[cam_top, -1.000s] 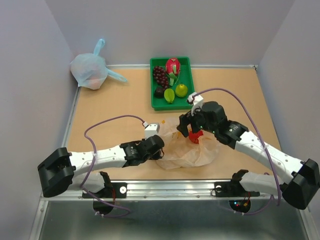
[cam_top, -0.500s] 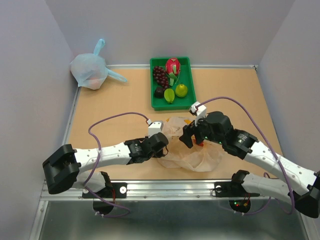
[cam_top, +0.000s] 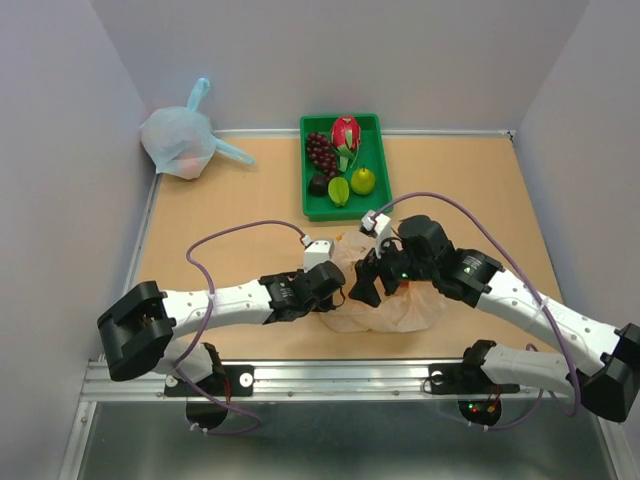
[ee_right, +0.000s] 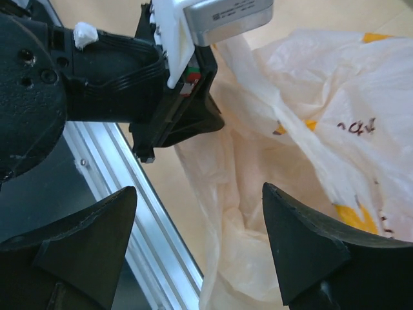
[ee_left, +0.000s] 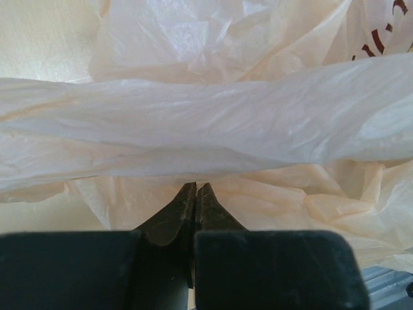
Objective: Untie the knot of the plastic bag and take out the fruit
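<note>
Peach plastic bag [cam_top: 410,310] lies crumpled on the table [cam_top: 220,200]. Left fingers [ee_left: 184,210] are pressed together, pinching its edge. Right fingers [ee_right: 303,239] are spread wide just above it.

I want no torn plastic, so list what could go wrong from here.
1. The left claw is shut on a thin fold of the plastic bag; a hard pull could tear the film.
2. The open right claw hangs very close to the left claw; closing or swinging there could make them collide.
3. The bag lies near the table's front rail and could be dragged onto it.
</note>
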You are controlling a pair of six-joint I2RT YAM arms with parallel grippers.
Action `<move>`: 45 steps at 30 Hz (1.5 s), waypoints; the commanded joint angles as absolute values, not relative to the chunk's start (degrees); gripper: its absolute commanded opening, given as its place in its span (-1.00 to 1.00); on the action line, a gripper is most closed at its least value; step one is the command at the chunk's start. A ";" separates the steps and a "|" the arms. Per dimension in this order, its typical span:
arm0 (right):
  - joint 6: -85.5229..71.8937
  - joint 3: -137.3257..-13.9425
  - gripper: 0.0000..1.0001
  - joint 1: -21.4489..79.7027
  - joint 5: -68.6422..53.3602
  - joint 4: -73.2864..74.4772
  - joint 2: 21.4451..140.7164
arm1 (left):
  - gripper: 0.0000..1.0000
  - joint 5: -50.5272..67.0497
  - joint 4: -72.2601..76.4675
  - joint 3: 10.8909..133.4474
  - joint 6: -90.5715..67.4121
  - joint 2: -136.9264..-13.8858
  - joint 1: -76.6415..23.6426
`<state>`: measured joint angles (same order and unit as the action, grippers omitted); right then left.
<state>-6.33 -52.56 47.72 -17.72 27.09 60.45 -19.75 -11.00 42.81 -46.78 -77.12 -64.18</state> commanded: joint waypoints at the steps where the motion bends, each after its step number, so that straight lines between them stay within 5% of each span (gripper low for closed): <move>1: -4.92 -52.21 0.66 47.99 -20.74 29.79 61.60 | -0.83 -21.18 -11.69 45.79 -45.88 -77.69 -64.42; 26: -23.19 -53.79 0.78 47.99 40.50 31.64 77.42 | -0.83 -16.26 -7.82 40.96 -47.81 -71.63 -65.21; 41: -32.52 -49.40 0.85 47.37 48.34 29.18 88.68 | -0.83 -16.08 -6.77 40.70 -47.81 -73.30 -66.97; 45: -32.61 -47.73 0.58 46.94 46.58 26.64 89.74 | -0.83 -16.17 -6.86 40.43 -48.08 -73.39 -67.15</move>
